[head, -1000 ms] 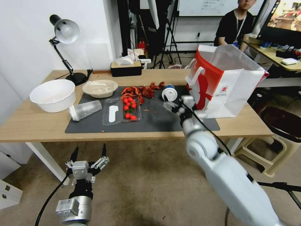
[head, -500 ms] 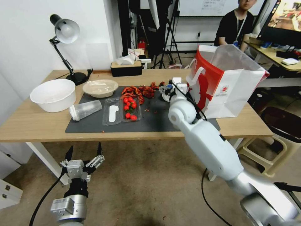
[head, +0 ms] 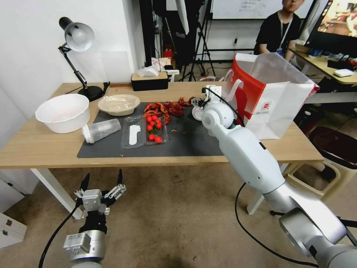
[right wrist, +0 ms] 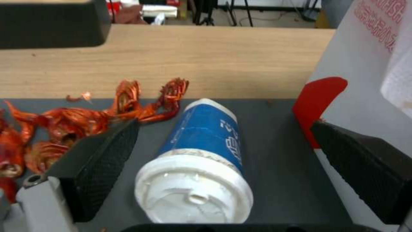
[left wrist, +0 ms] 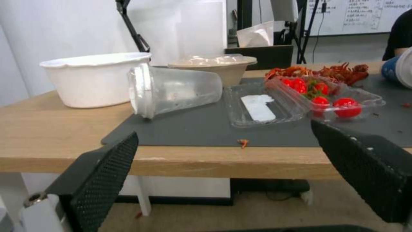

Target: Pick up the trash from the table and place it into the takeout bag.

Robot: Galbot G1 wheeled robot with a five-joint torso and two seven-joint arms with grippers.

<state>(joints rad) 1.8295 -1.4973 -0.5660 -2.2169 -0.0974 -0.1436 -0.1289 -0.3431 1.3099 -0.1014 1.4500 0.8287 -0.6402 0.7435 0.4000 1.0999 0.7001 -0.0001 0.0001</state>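
The blue-and-white lidded cup (right wrist: 201,154) lies on its side on the dark mat (head: 186,143), lid toward the table's front. My right gripper (right wrist: 223,129) hovers over it, open, one finger on each side and neither touching. In the head view the right gripper (head: 199,104) and wrist cover most of that cup (head: 195,112). The red-and-white takeout bag (head: 275,100) stands open just right of it. A clear plastic cup (head: 100,130) lies on the mat's left edge, with the beige film-covered bowl (head: 119,104) behind it. My left gripper (head: 102,184) is held open in front of the table's front edge (head: 37,158).
Red crayfish shells (head: 167,108) and an open clear tray of cherry tomatoes (head: 145,132) lie mid-mat. A white bowl (head: 63,111), a desk lamp (head: 76,37) and a black tissue box (head: 149,81) stand at the left and back. The bag's wall (right wrist: 369,80) is close to one right finger.
My right arm has reached forward across the mat, from its front right part to over the blue-and-white cup. The left gripper has barely shifted.
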